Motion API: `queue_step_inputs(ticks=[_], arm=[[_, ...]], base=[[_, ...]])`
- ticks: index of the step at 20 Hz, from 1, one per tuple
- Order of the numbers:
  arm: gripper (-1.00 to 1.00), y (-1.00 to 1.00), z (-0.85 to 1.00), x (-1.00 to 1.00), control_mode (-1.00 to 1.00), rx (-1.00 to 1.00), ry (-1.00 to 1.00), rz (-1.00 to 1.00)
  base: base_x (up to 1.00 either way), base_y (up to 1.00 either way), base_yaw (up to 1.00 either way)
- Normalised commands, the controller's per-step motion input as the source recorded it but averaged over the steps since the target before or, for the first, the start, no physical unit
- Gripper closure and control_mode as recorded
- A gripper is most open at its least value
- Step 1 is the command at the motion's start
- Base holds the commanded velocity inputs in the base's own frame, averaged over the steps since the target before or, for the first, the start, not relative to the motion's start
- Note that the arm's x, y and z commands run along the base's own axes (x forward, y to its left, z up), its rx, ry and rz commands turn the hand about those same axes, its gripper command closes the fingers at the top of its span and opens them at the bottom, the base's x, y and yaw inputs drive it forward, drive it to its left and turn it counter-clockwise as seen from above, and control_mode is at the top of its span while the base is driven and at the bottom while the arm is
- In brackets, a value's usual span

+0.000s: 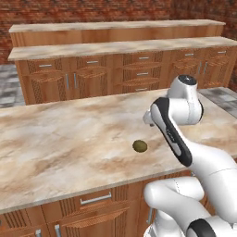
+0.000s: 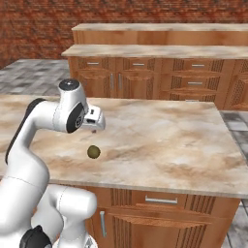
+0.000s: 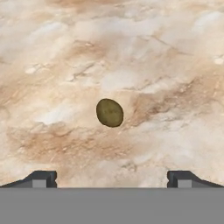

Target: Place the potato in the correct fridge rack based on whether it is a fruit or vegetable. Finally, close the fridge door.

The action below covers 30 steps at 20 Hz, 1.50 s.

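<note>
Marble counter [image 1: 55,139] lies bare around the potato [image 1: 140,146], below spread fingers [image 3: 43,178].

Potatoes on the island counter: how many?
1. The potato lies alone on the marble island counter, near its front edge, below the open end effector. Nothing on the counter could hide another.

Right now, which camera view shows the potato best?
The hand view: the potato sits large and unobstructed on the marble counter. The left and right base views show it small, beside the arm.
</note>
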Motion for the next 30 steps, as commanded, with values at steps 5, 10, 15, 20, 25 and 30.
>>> queue_step_inputs(ticks=[5,10,15,20,25,30], arm=[[-1.0,0.12,-0.37,0.0,-1.0,-0.02,0.17,0.0],[-1.0,0.05,-0.49,0.04,-1.0,0.0,0.16,0.0],[-1.0,0.0,-0.47,0.18,-1.0,0.0,0.1,0.0],[-1.0,0.0,-0.43,0.2,-1.0,0.0,0.09,0.0],[-1.0,0.0,-0.32,0.2,-1.0,0.0,0.07,0.0],[-1.0,0.0,-0.22,0.18,-1.0,0.0,0.08,0.0]], base=[[0.0,0.0,0.0],[0.0,0.0,0.0],[0.0,0.0,0.0],[0.0,0.0,0.0],[0.0,0.0,0.0],[0.0,0.0,0.0]])
